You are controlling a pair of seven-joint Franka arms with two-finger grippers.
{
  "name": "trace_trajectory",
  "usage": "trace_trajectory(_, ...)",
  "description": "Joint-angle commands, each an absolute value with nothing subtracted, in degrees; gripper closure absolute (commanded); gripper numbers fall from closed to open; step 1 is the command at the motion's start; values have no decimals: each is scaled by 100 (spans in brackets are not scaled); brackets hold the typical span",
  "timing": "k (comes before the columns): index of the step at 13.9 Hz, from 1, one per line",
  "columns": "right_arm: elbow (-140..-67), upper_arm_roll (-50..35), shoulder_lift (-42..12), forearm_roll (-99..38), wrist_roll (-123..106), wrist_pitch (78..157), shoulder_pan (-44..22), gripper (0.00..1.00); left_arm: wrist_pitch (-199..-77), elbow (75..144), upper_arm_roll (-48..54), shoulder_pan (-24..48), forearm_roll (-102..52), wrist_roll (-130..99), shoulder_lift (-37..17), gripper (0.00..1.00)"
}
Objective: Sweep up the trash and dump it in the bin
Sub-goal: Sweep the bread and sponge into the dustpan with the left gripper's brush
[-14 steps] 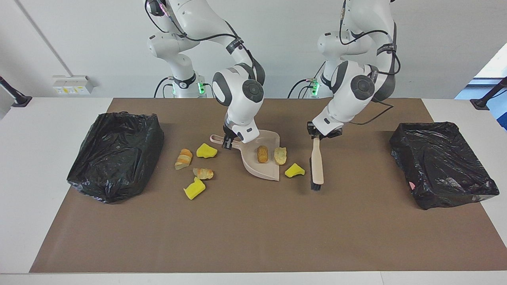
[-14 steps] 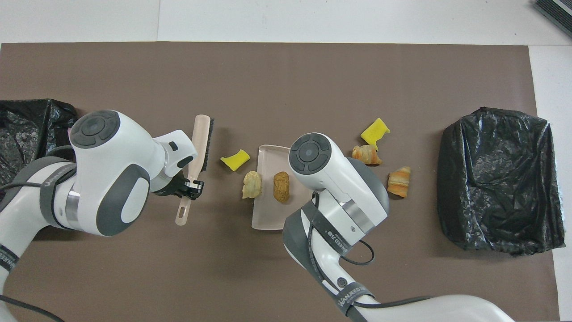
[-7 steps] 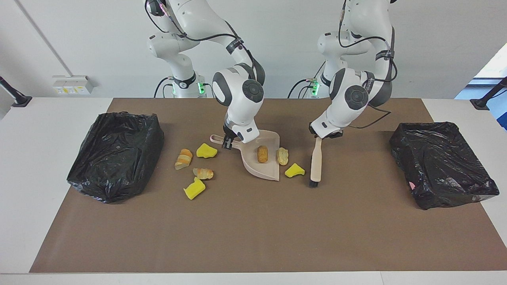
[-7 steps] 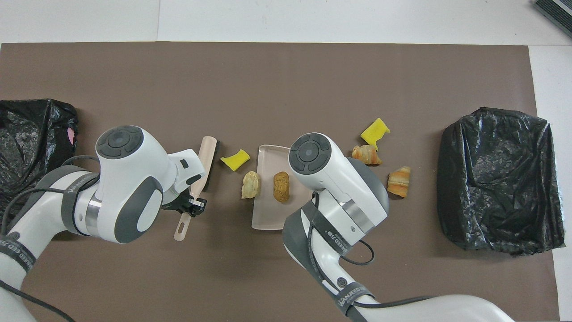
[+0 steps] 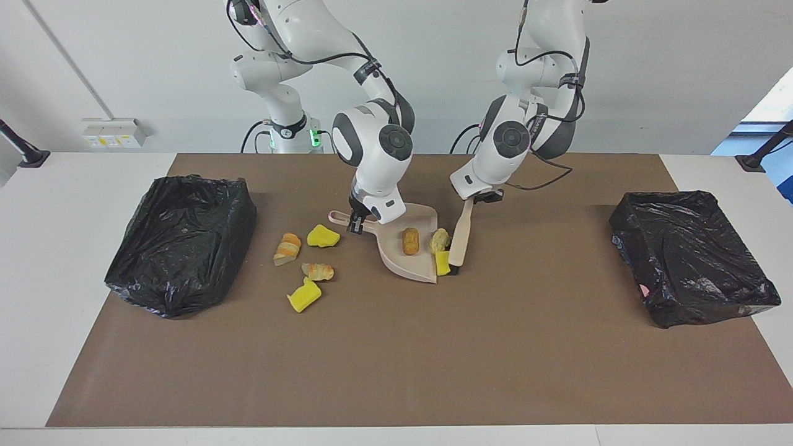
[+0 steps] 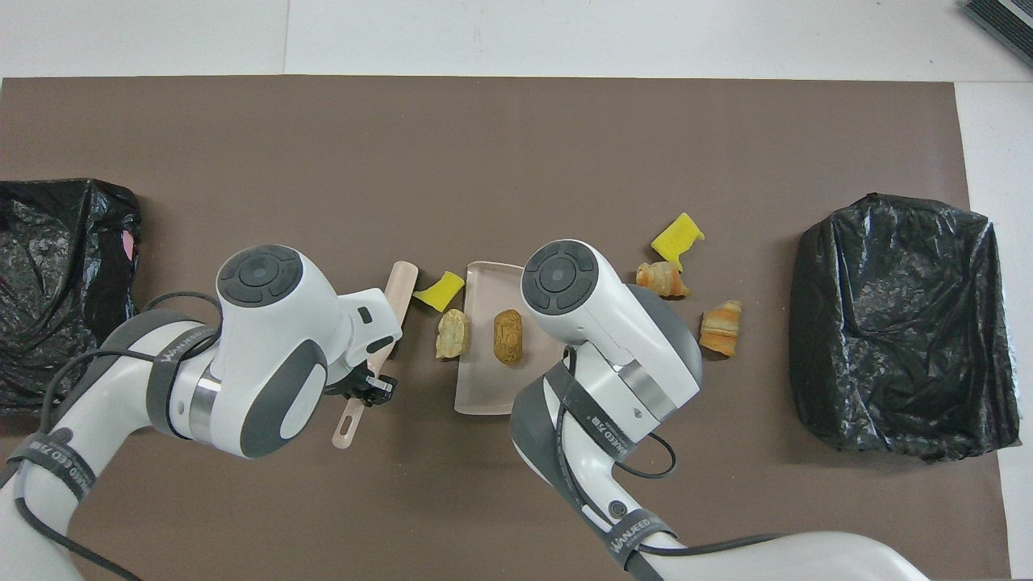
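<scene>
Left claw is pinching the brush handle tight; right claw is clamping the dustpan handle. Desk is carrying a brown mat. Bagged bins are sitting at both ends: one at the left arm's end, the other at the right arm's. Dustpan is lying flat mid-mat. Brush is leaning beside its open side, bristles down, pressing a yellow chunk against the lip. Brown piece is sitting in the pan, pale piece on its edge. Remaining trash, four lumps, is lying loose between dustpan and right-end bin.
</scene>
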State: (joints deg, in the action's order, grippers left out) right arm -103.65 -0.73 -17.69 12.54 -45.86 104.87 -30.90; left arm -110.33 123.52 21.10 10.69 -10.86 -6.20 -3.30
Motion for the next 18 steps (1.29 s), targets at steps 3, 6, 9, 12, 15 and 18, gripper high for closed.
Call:
trace_trajectory(3,-10547,-97,-1635,1371,-4395,10652,-3059,100,-11004,12490,2030,1713,-1520,-1125,-44,100)
trace_trajectory(6,-10547,-97,-1635,1371,-4395,10652,-3059,100,-11022,12358,2030,1723,-1758,-1396,-105,100)
trace_trajectory(9,-10547,-97,-1635,1371,-4395,10652,-3059,100,-10978,12226,2013,1696,-1758,-1940,-158,100)
trace_trajectory(12,-10529,-97,-1644,1362,-4395,10661,-3041,100,-10899,12217,1978,1609,-1697,-2407,-88,100)
trace_trajectory(15,-10485,-97,-1661,1354,-4395,10661,-3032,100,-10776,12147,1960,1486,-1644,-2505,105,100)
trace_trajectory(18,-10459,-97,-1652,1319,-4395,10661,-3023,100,-10452,12155,1969,1337,-1617,-2505,464,100)
